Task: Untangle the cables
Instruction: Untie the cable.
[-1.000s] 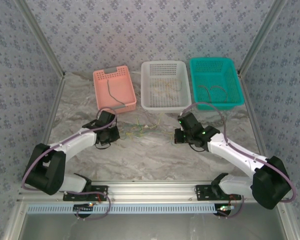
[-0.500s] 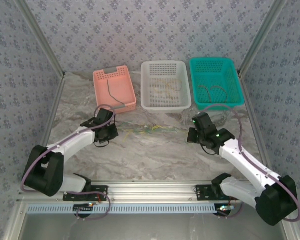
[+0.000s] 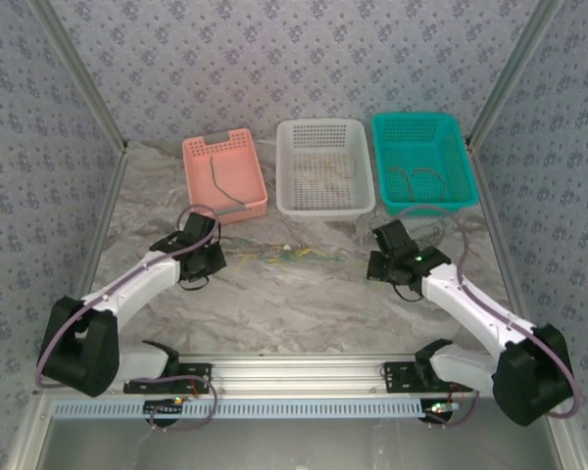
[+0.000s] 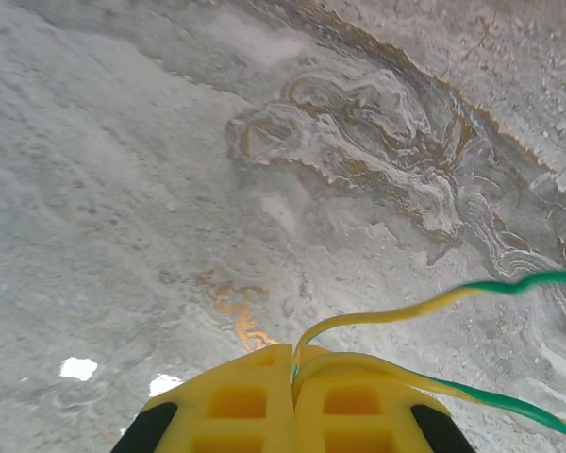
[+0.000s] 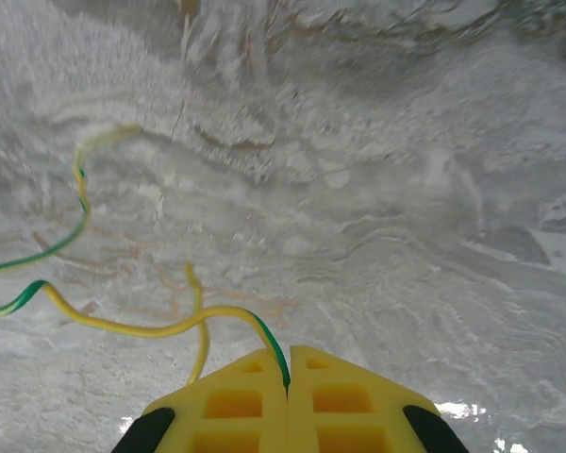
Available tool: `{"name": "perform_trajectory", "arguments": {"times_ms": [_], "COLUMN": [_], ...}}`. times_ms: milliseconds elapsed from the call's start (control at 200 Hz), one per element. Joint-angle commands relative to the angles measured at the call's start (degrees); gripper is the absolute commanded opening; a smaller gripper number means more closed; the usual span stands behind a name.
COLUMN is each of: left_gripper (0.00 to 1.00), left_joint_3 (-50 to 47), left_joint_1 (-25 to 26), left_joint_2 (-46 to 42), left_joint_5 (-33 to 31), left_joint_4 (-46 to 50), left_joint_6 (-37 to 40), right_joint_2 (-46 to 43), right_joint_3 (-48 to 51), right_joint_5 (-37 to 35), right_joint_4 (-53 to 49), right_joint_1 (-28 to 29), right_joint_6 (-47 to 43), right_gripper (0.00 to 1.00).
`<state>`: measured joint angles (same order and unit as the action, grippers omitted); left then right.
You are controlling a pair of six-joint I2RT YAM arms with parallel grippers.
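Observation:
The cables (image 3: 294, 255) lie as thin yellow-and-green strands stretched across the marble table between my two grippers. My left gripper (image 3: 219, 258) is at their left end and my right gripper (image 3: 374, 262) at their right end. In the left wrist view the yellow fingers (image 4: 236, 401) are pressed together at the left gripper (image 4: 293, 351), with a yellow-green cable (image 4: 406, 310) pinched in the seam and trailing off right. In the right wrist view the right gripper (image 5: 289, 355) is shut on a yellow-green cable (image 5: 123, 327) that loops away to the left just above the table.
Three baskets stand along the back: a pink one (image 3: 204, 147) holding a dark cable, a white one (image 3: 318, 125) with pale strands, and a teal one (image 3: 416, 119) with thin wires. Patterned walls and metal posts close in both sides. A rail runs along the near edge.
The right gripper has pulled right and the left gripper slightly left and back. The small tangle between them has drawn out into a longer, straighter line.

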<state>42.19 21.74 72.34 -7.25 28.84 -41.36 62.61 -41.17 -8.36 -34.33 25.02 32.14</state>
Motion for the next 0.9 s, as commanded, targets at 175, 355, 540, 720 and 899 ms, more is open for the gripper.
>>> {"name": "perform_trajectory", "arguments": {"times_ms": [175, 355, 540, 720, 899], "left_gripper": [0.00, 0.00, 0.00, 0.00, 0.00], "left_joint_3": [-1.40, -0.39, -1.33, -2.35, -1.63], "left_joint_1": [-3.54, -4.42, -6.05, -2.02, 4.95], "left_joint_2": [-4.36, -3.57, -3.76, -3.07, -0.05], "left_joint_5": [-9.15, -14.46, -12.27, -0.28, 4.25], "left_joint_4": [5.79, 9.62, 10.37, 0.00, -4.81], "left_joint_6": [1.08, 0.70, 0.72, 0.56, -3.86], "right_joint_2": [0.39, -0.96, -4.63, 8.21, 18.19], "right_joint_3": [-0.21, 0.04, -0.29, -2.69, -4.75], "right_joint_5": [-1.98, -5.73, -0.87, 7.48, 6.75], "right_joint_4": [-2.55, -5.55, -4.09, 2.24, 6.98], "right_joint_1": [-4.07, -5.92, -11.29, -0.93, 9.30], "right_joint_6": [-1.91, -0.03, -3.01, -4.96, -4.08], "right_gripper": [0.00, 0.00, 0.00, 0.00, 0.00]}}
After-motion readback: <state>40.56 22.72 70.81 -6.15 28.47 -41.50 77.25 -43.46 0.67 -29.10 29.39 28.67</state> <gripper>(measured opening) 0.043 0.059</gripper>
